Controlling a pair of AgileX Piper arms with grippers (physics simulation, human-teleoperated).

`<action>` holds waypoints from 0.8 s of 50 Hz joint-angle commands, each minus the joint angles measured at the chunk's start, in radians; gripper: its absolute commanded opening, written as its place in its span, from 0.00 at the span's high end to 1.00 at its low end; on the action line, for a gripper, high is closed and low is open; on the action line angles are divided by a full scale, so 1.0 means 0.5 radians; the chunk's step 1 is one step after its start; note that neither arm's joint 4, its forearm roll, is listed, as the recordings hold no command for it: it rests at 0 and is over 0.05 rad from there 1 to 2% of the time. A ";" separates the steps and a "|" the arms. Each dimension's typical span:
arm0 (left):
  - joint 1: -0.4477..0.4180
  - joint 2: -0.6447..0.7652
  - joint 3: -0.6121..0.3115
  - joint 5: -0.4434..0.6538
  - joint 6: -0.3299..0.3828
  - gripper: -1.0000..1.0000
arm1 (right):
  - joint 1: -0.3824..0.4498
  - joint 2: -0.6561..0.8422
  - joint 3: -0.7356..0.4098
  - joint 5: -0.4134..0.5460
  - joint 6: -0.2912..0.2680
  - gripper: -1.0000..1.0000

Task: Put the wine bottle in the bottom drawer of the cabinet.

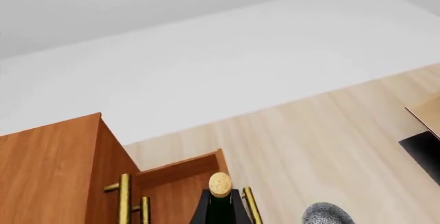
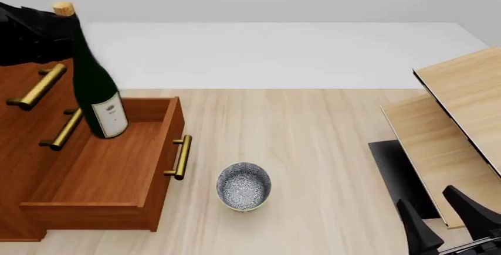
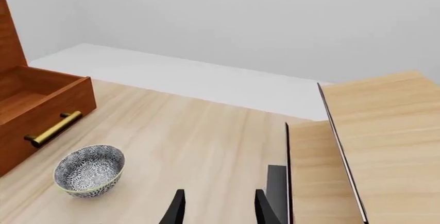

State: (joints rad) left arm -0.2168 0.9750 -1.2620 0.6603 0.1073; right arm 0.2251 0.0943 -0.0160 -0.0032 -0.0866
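The left gripper holds the bottle by its neck, tilted over the open bottom drawer — jaws closed on it. The right gripper hovers empty, jaws apart, near the light wood panels on the right.

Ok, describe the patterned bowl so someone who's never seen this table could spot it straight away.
Start at the large reddish-brown wooden cabinet on the left and its pulled-out bottom drawer. Just right of that drawer's brass handle, the small round blue-and-white patterned bowl sits on the light wood table, the only round, patterned thing there.
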 commanded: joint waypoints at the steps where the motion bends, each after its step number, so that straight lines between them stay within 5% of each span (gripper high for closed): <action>1: 0.042 -0.007 0.017 0.046 0.024 1.00 | 0.009 -0.002 -0.001 0.006 0.004 0.00; 40: 0.150 0.104 0.165 0.087 -0.094 1.00 | 0.007 -0.001 0.007 0.012 0.001 0.00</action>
State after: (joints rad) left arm -0.1514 1.0208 -1.2010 0.7095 0.0703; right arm 0.2287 0.0967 -0.0135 -0.0013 -0.0850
